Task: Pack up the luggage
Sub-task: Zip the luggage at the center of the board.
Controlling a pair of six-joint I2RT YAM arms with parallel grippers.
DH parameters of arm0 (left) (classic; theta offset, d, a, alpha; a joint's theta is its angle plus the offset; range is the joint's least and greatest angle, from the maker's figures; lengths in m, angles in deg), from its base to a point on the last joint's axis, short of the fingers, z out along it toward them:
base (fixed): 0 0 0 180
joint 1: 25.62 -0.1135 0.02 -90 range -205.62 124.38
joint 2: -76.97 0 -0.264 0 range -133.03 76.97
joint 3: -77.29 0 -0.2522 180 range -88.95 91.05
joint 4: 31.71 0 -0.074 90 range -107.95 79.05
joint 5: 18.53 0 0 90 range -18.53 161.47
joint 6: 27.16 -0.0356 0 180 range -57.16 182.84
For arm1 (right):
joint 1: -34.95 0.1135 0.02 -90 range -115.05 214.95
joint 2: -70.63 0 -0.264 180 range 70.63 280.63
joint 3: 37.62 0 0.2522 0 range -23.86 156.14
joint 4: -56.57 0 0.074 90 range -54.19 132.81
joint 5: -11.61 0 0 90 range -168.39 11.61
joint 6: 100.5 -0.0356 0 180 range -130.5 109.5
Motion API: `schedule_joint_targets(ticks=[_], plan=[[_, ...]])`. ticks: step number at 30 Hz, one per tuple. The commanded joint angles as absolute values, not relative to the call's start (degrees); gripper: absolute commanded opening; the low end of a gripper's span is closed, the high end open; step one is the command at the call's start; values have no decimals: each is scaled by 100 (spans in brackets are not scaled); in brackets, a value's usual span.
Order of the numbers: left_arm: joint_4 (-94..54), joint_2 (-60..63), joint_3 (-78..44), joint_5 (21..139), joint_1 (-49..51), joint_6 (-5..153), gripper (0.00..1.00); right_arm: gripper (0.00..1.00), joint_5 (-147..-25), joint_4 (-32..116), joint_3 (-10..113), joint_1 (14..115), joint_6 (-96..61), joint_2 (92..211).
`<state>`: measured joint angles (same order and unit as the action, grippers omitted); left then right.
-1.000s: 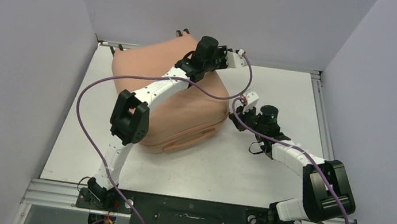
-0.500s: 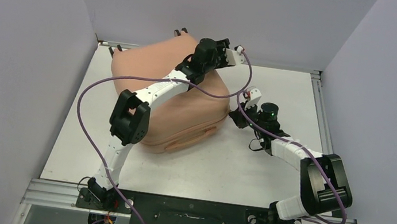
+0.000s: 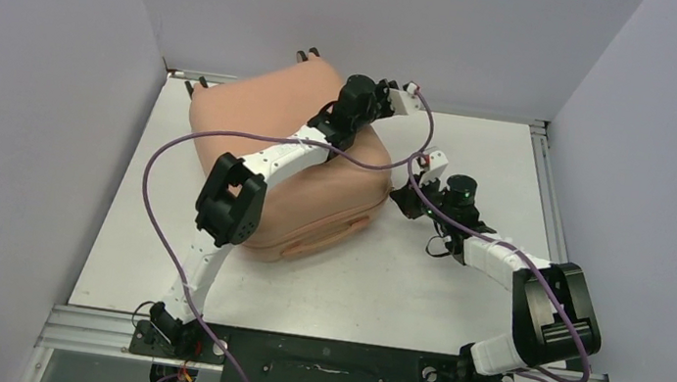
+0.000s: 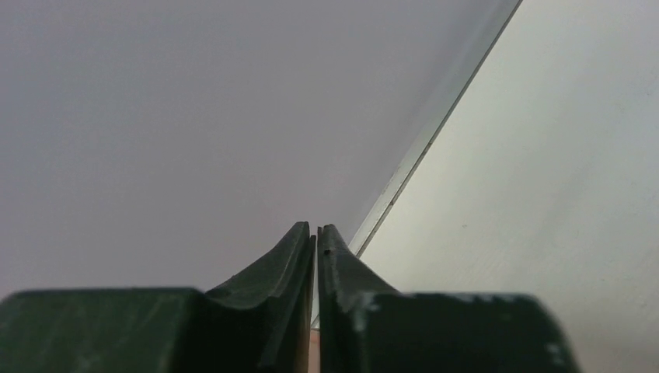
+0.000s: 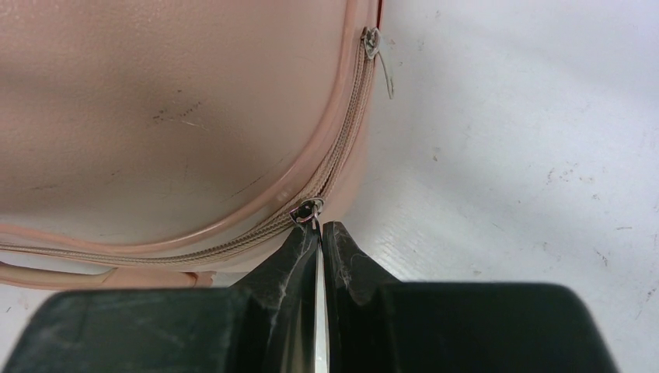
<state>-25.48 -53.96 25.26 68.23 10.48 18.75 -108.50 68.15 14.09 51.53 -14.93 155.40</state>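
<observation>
The luggage (image 3: 315, 188), a salmon-pink hard shell, lies closed on the white table (image 3: 459, 296). My left arm reaches across its top. The left gripper (image 3: 391, 93) hangs past the luggage's far right corner. In the left wrist view the left gripper (image 4: 317, 228) has its fingers nearly together with nothing between them, facing the wall and table edge. My right gripper (image 3: 401, 197) sits at the luggage's right side. In the right wrist view the right gripper (image 5: 320, 225) is shut on a metal zipper pull (image 5: 308, 210) on the luggage (image 5: 179, 116) seam.
A second zipper slider (image 5: 373, 40) rests farther along the seam. Caster wheels (image 3: 308, 53) stick out at the luggage's far end against the back wall. Grey walls close in the table on three sides. Purple cables (image 3: 157, 187) loop off both arms.
The left arm has shifted a little to the right over the luggage. Its elbow moved right too. The right gripper stayed almost in place at the luggage's side and stays closed.
</observation>
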Motion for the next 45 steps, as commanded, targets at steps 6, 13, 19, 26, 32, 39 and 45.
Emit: schedule_joint_targets(ticks=[6, 13, 19, 26, 32, 39, 45], plan=[[487, -5108, 1467, 7677, 893, 1154, 0, 5, -10222, 8028, 1925, 4770, -1658, 15540], [1121, -4885, 1121, 8192, 906, 1039, 0, 5, -9718, 7807, 2159, 4785, -1436, 15519], [1345, -4735, 1041, 8636, 926, 1236, 0, 5, -9701, 8012, 2376, 4932, -1096, 15937], [1356, -4544, 896, 8925, 928, 1538, 0, 5, -9631, 8338, 2794, 5042, -1012, 16519], [1390, -4413, 869, 9113, 885, 1848, 0, 5, -10136, 8457, 3123, 5087, -1389, 16965], [1096, -4128, 1107, 9367, 605, 3033, 11, 5, -10404, 8462, 3536, 5325, -1776, 17465], [605, -3730, 1386, 9297, 129, 4259, 71, 5, -10525, 8532, 3510, 5308, -2076, 17461]])
